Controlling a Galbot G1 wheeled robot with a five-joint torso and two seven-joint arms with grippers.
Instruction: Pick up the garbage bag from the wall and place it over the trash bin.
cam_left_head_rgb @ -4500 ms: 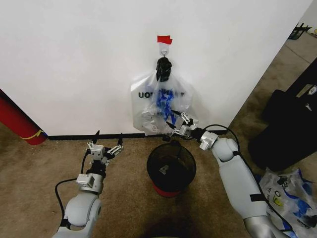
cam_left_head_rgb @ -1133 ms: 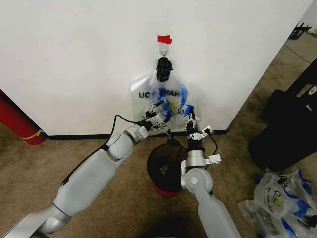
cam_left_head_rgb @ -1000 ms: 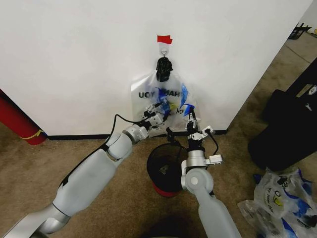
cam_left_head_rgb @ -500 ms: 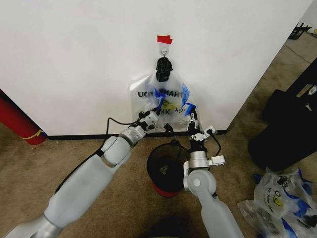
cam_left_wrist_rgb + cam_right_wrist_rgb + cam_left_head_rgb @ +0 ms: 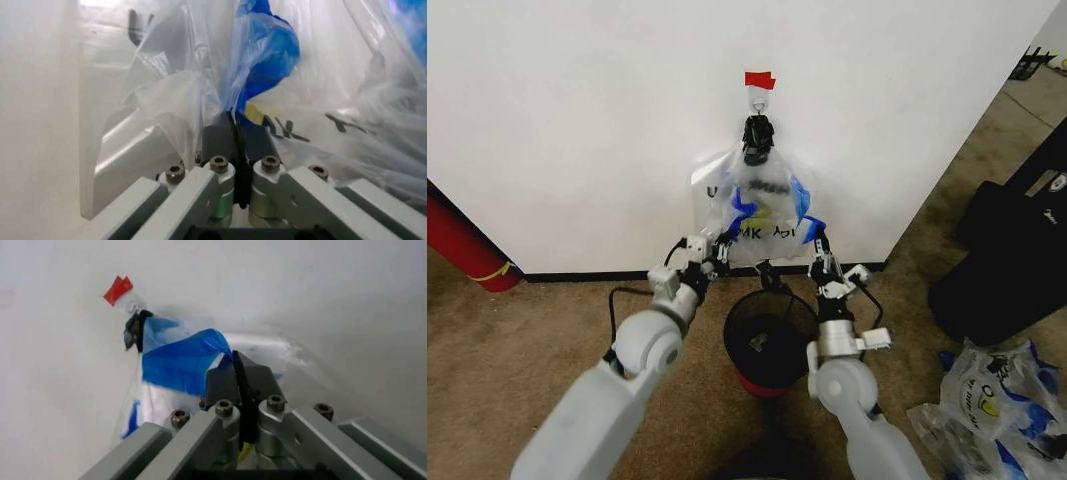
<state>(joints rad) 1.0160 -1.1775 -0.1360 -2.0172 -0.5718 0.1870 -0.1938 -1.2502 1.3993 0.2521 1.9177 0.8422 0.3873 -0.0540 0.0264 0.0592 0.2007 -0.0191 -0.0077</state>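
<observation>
Both end effectors are pinched shut on the garbage bag (image 5: 762,215), left end effector (image 5: 717,252) and right end effector (image 5: 816,242) at its lower corners, which hangs from the wall (image 5: 577,120) hook directly above the trash bin (image 5: 772,335) (mouth below).

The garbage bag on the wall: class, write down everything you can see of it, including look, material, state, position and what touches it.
The garbage bag is thin, see-through whitish plastic with blue patches, black lettering and a touch of yellow. It hangs crumpled against the white wall, its top gathered in a dark knot at a small hook under a red tape strip, above the trash bin. The left gripper and the right gripper each pinch its film, jaws closed.
</observation>
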